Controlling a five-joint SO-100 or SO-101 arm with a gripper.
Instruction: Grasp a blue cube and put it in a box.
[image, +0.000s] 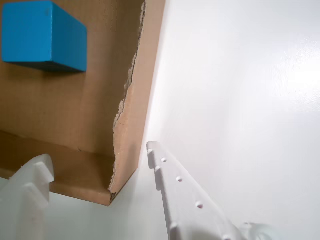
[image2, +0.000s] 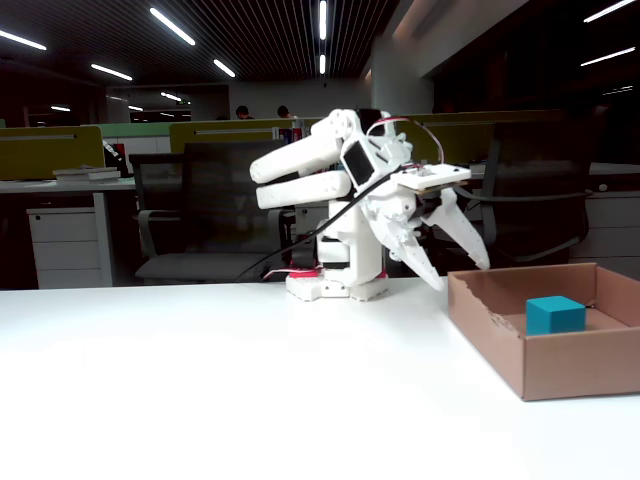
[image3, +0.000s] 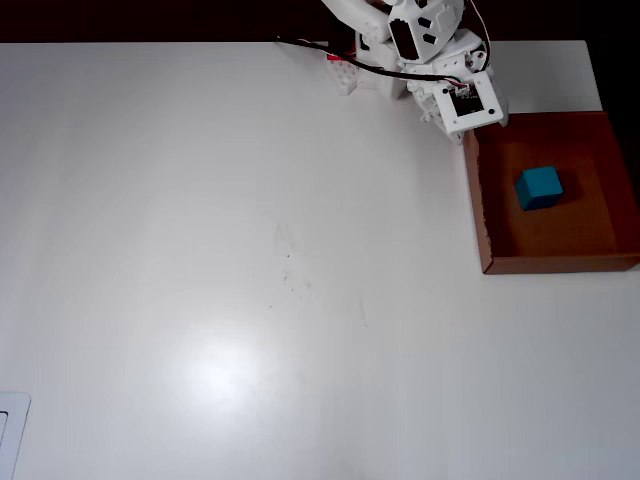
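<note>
The blue cube (image: 42, 35) (image2: 555, 314) (image3: 539, 187) rests on the floor of the brown cardboard box (image: 65, 110) (image2: 575, 365) (image3: 590, 150), touching nothing else. My white gripper (image: 95, 155) (image2: 460, 273) is open and empty. It hangs just above the box's corner nearest the arm, one finger over the box and the other over the table outside the ragged torn wall (image: 127, 95). In the overhead view the wrist (image3: 465, 100) covers the fingers at the box's upper-left corner.
The arm's base (image2: 335, 285) (image3: 345, 70) stands at the far edge of the white table (image3: 250, 250). The box sits at the table's right side in the overhead view. Office chairs and desks stand behind the table.
</note>
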